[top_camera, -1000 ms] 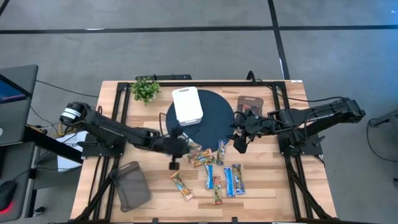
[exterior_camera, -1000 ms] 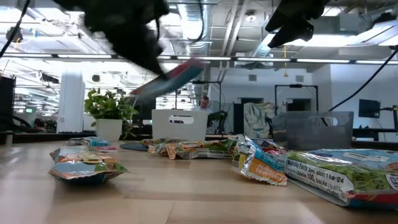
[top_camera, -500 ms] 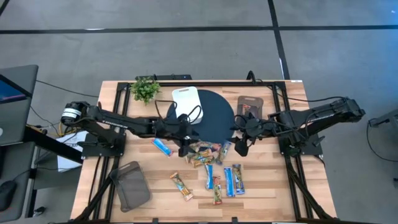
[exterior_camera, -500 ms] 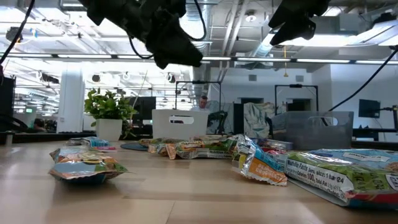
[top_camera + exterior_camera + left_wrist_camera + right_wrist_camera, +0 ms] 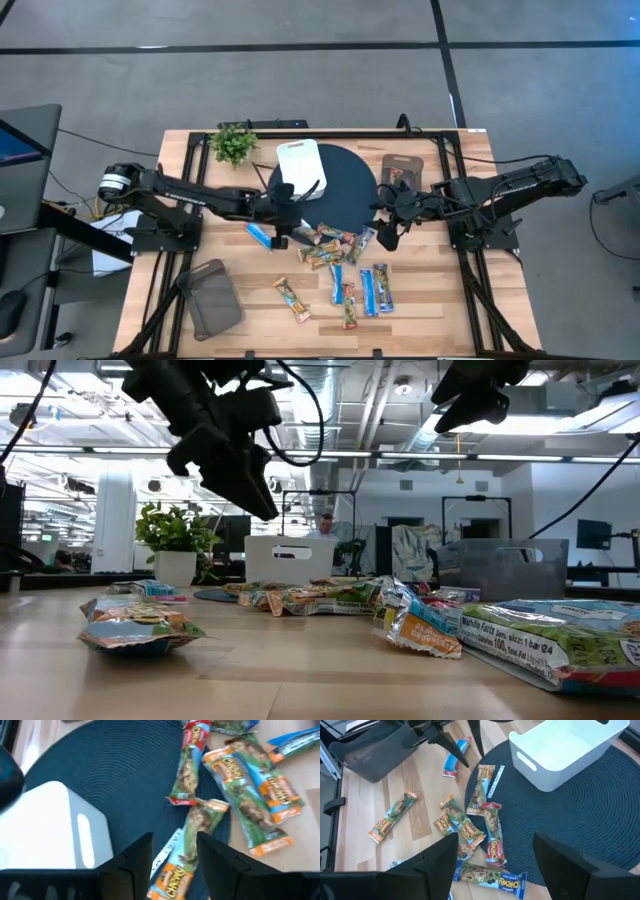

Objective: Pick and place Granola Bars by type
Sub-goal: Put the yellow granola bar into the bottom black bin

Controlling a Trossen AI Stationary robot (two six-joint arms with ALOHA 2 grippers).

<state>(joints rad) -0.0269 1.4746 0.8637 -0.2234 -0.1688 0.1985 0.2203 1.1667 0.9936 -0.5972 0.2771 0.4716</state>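
1. The left gripper [image 5: 283, 238], which a second ago sat over the near-left part of the bar cluster gripping a blue-and-white bar in the air, now hangs empty with its fingers apart, by the left edge of the dark round mat [image 5: 345, 165].
2. That blue-and-white bar [image 5: 259, 236] now lies flat on the wooden table [image 5: 440, 300], just left of the gripper and apart from the pile.
3. Over the last second, the gripper has drawn back toward the far side of the table.

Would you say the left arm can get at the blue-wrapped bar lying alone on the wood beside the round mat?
Probably yes: the left gripper hangs open just beside the blue-wrapped bar, with nothing lying on or against it.
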